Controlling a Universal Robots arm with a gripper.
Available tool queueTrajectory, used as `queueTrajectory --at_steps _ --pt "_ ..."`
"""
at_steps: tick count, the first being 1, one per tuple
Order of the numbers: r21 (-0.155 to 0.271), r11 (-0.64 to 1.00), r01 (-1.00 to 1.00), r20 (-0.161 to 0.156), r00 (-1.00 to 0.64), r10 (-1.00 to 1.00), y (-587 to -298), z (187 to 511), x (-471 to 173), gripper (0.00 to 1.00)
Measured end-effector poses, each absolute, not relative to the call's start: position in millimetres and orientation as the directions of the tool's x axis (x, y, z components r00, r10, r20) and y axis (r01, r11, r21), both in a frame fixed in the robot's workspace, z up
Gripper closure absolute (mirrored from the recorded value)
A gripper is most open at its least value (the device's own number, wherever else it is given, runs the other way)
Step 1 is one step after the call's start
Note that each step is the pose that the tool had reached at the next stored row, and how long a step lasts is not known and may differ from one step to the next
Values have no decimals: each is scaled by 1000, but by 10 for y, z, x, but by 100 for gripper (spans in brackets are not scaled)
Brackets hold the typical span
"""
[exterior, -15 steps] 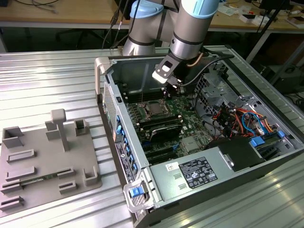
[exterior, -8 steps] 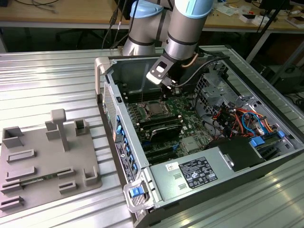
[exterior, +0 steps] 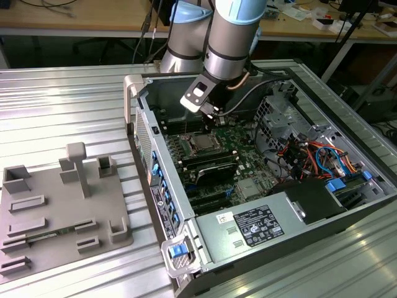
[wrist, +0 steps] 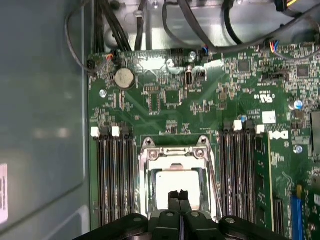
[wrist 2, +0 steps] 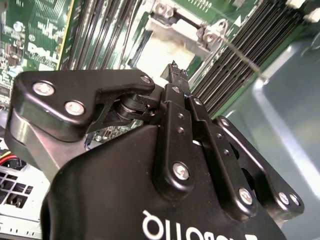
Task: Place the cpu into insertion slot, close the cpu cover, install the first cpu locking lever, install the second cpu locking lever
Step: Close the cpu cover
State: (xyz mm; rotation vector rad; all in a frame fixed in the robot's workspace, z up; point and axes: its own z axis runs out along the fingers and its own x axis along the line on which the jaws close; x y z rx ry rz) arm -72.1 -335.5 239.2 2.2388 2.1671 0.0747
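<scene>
1. Gripper [wrist: 178, 196]: fingers pressed together with nothing between them; the tips hang over the chip, and you cannot tell whether they touch it
2. Chip [wrist: 175, 179]: silver top, lying flat inside the socket [wrist: 146, 145], between the two banks of memory slots [wrist: 112, 185]; it looks seated, so treat the placing as done
3. Cover [wrist: 173, 152]: metal frame lying down around the chip, with the silver top showing through its window; it looks lowered but not locked
4. Lever [wrist: 215, 180]: thin wire running along one side of the cover; in the second wrist view the lever [wrist 2: 243, 54] seems to stand free of any hook
5. Handling: use the closed tips as one blunt pusher; bear on the cover's metal or the lever's wire, never on the chip; push slowly and straight, since a springy wire probably slips sideways off a narrow tip
6. Check: confirm the cover sits level on both sides; a tilt would suggest the chip is not square in the socket
</scene>
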Motion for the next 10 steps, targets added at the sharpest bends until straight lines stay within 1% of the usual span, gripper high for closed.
queueTrajectory --at_steps 10 --pt "49 -33 998 17 32 999 -3355 2364 -855 89"
